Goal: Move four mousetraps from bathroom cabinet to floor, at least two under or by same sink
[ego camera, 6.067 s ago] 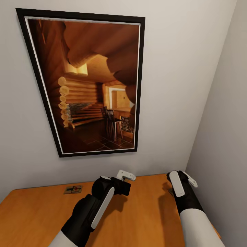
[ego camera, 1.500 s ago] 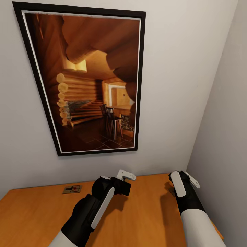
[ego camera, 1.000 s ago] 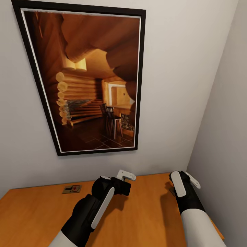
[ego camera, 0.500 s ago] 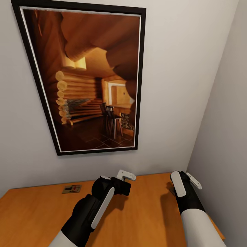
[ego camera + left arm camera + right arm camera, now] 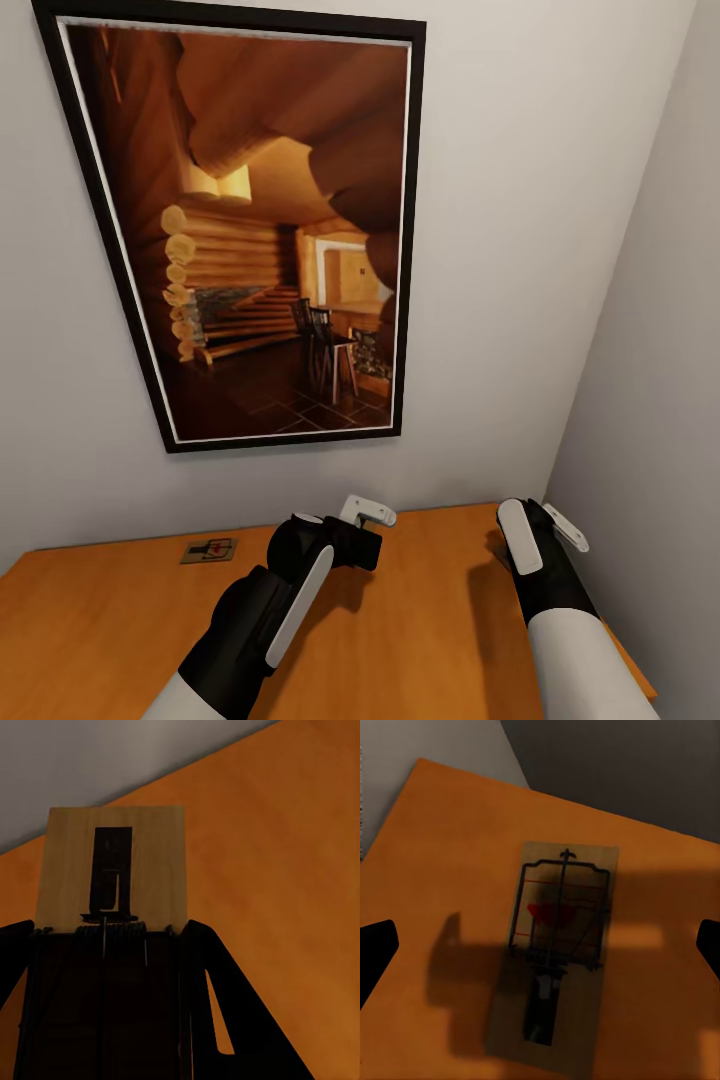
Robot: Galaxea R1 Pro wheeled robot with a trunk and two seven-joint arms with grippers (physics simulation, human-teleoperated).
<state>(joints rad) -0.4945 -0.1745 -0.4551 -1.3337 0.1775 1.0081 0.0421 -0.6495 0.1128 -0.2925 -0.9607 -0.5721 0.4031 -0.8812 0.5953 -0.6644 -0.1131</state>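
Note:
One mousetrap (image 5: pixel 210 550) lies flat on the orange-brown cabinet top (image 5: pixel 420 640), near the wall on the left. My left gripper (image 5: pixel 368 515) hovers over the middle of the top. In the left wrist view, that gripper (image 5: pixel 109 937) is shut on a second mousetrap (image 5: pixel 112 855), whose tan board sticks out past the dark fingers (image 5: pixel 217 997). My right gripper (image 5: pixel 545 522) hangs over the cabinet's far right corner. In the right wrist view, this gripper (image 5: pixel 542 945) is open wide above a third mousetrap (image 5: pixel 556 945), which lies on the wood in the gripper's shadow.
A large black-framed picture (image 5: pixel 270 230) of a log-cabin room hangs on the white wall right behind the cabinet. A grey side wall (image 5: pixel 650 400) stands close on the right, next to my right arm.
The head view has drifted slightly. My right gripper has edged a little to the right. The left arm and the traps have stayed where they were.

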